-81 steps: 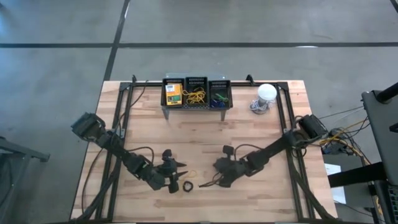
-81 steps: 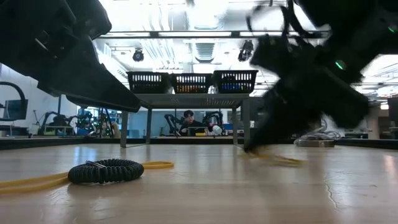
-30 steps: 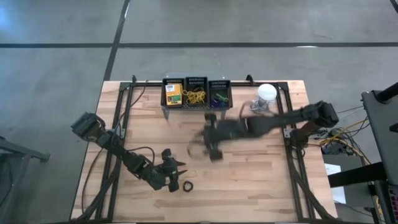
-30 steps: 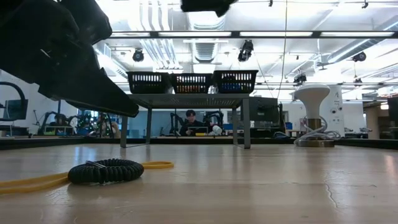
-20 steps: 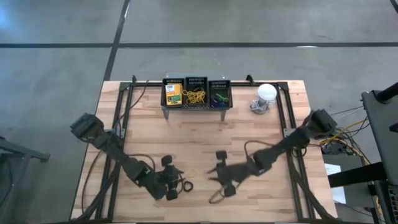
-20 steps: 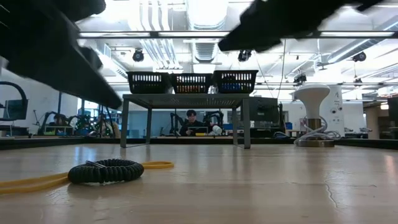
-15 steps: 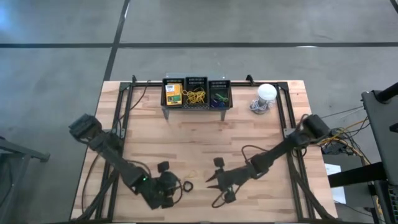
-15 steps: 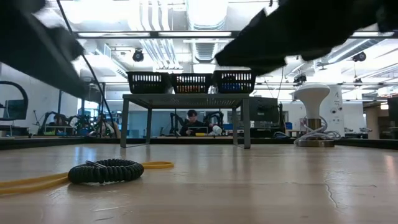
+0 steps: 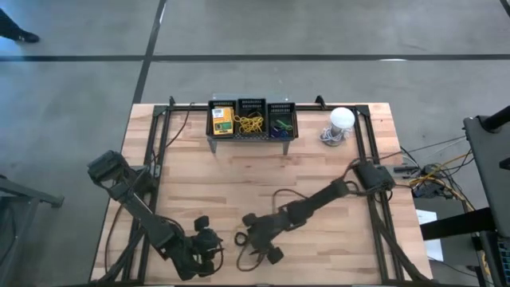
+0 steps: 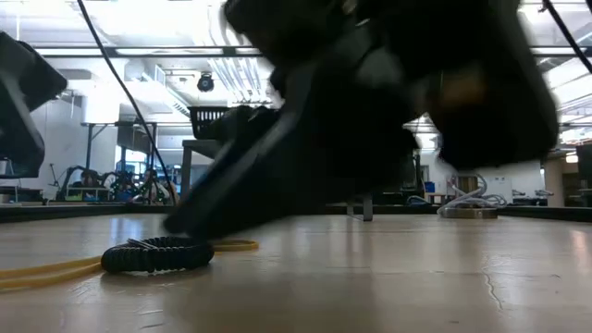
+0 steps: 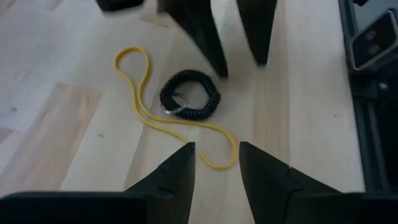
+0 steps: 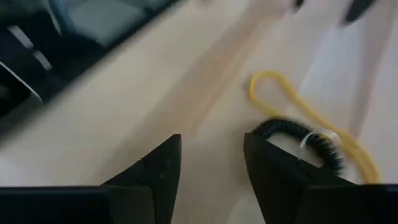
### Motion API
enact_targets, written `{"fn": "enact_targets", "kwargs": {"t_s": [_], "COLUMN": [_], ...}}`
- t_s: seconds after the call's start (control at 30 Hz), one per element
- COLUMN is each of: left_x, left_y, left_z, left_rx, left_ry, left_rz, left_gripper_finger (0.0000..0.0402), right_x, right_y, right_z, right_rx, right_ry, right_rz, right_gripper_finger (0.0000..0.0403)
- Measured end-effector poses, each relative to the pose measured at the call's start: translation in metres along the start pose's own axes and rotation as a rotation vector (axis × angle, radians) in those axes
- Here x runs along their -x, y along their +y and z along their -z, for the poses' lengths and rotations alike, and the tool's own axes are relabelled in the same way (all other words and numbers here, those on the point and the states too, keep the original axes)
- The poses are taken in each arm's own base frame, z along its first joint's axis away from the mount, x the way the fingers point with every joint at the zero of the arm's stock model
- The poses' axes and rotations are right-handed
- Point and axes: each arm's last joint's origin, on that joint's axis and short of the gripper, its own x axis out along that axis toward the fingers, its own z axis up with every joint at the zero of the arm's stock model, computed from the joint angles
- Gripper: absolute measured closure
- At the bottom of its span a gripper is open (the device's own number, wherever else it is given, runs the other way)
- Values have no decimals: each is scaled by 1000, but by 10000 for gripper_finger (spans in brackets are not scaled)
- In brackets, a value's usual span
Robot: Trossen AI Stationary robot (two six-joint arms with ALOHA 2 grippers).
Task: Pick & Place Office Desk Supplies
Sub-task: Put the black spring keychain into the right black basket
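A black coiled band [image 11: 189, 98] lies flat on the table near its front edge, on top of a thin yellow rubber band [image 11: 142, 93]; both also show in the low view, the coil [image 10: 157, 254] and the rubber band [image 10: 55, 270]. My left gripper [image 11: 217, 160] is open just to the coil's left, clear of it. My right gripper [image 12: 211, 155] is open on the coil's right side; its fingers [image 11: 211, 43] point at the coil from the other way and touch nothing. In the high view my left gripper [image 9: 215, 241] and right gripper [image 9: 249, 236] face each other.
A grey shelf [image 9: 252, 137] at the table's far edge carries three black baskets: a crayon box [image 9: 222, 119], yellow rubber bands [image 9: 252, 122], and green and blue items [image 9: 280, 124]. A white bulb-like object [image 9: 342, 119] stands to its right. Bare wood lies between.
My right gripper has swung down toward the table's near edge and left, ending low beside the black coil. My left gripper has drawn back toward the table's near left corner, away from the coil. Coil and yellow rubber band have stayed in place.
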Motion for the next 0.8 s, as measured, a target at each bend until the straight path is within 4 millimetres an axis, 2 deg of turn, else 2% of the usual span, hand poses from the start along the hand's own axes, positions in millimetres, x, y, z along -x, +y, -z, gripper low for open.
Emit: {"fn": "enact_targets", "kwargs": {"t_s": [0.1, 0.17, 0.27, 0.47, 0.57, 0.8], "left_x": [-3, -6, -9, -12, -14, -17], "left_y": [1, 2, 3, 10, 13, 16], "left_z": [3, 4, 8, 15, 18, 22], "left_rx": [-13, -19, -23, 23, 37, 48], "left_ry": [-1, 1, 2, 6, -11, -28], "left_rz": [-23, -36, -49, -70, -69, -60], "left_gripper_finger": [272, 272, 272, 272, 272, 272], "right_x": [-17, -24, -28, -18, -11, -17], "right_y": [-9, -15, -18, -17, -22, -34], "right_z": [-3, -10, -17, -32, -43, -22], "right_rx": [21, 7, 19, 53, 41, 16], "right_ry": [132, 188, 229, 205, 167, 230], "right_rz": [22, 79, 58, 24, 76, 123], "right_gripper_finger": [234, 241, 255, 272, 273, 267]}}
